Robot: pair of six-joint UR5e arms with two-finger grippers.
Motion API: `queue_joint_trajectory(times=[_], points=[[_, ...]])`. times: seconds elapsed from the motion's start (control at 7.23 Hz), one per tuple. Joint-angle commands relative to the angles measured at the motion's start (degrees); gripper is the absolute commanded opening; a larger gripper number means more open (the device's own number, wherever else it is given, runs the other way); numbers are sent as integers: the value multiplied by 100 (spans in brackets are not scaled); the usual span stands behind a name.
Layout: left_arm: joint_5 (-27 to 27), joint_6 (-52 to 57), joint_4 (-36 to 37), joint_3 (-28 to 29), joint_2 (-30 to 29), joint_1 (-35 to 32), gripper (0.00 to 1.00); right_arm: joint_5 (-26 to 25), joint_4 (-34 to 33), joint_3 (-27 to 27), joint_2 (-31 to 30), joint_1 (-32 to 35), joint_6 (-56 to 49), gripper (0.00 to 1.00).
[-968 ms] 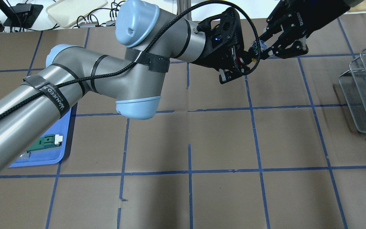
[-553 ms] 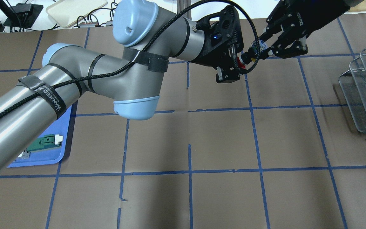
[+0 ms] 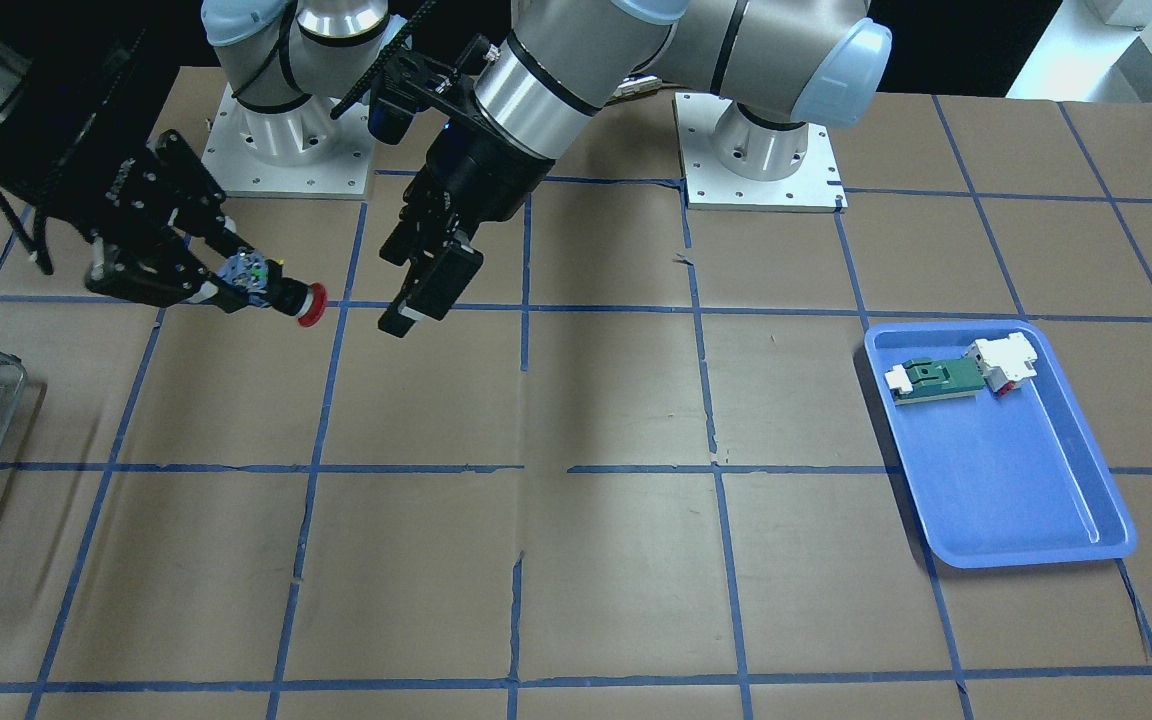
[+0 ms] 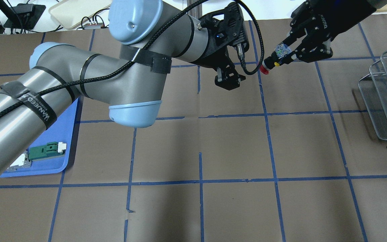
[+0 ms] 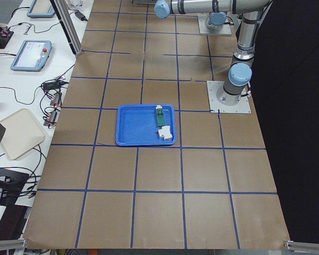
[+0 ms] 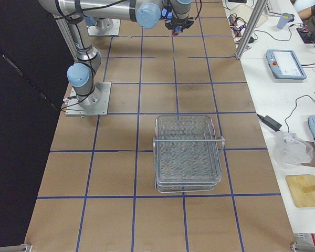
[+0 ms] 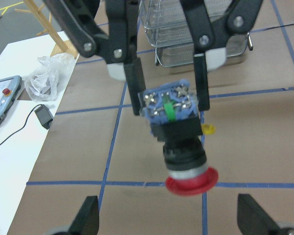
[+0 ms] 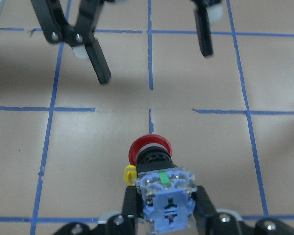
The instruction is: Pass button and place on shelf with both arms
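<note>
The button, with its red cap, black collar and bluish block, hangs in the air above the table. My right gripper is shut on its contact block, red cap pointing at the left gripper. The front view shows the same grip on the button. My left gripper is open and empty, a short gap left of the cap. In the left wrist view the button sits between the right gripper's fingers. The shelf stands at the far right.
A blue tray on my left side holds a green-and-white flat part and a white-and-red block. The shelf also shows in the right side view. Blue tape lines grid the brown table.
My left gripper has come off the button's red cap and drawn back to the left, open. The button stays in my right gripper, which has barely moved.
</note>
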Motion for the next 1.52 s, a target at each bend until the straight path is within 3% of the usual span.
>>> queue_joint_trajectory(times=[0.0, 0.14, 0.41, 0.55, 0.97, 1.11, 1.24, 1.38], points=[[1041, -466, -1133, 31, 316, 208, 100, -891, -489, -1, 518, -1134, 39, 0], [1055, -494, -1929, -4, 483, 645, 100, -912, -848, -10, 774, -1871, -93, 0], [1229, -520, -2673, -39, 826, 1463, 100, -929, -1419, -141, 1222, -2842, -602, 0], [1761, -573, -2858, -39, 958, 1876, 100, -956, -1614, -151, 1329, -3176, -769, 0], [1819, -1184, -2975, -127, 1134, 2495, 100, -1079, -1634, -125, 1347, -3460, -798, 0], [1880, -2050, -3009, -84, 1144, 2486, 100, -1079, -1651, -116, 1339, -3461, -798, 46], [2133, -2911, -3053, 21, 1100, 2486, 100, -1088, -1660, -89, 1347, -3461, -780, 56], [2310, -3555, -3254, 127, 1021, 2443, 100, -1088, -1669, -63, 1356, -3461, -763, 74]])
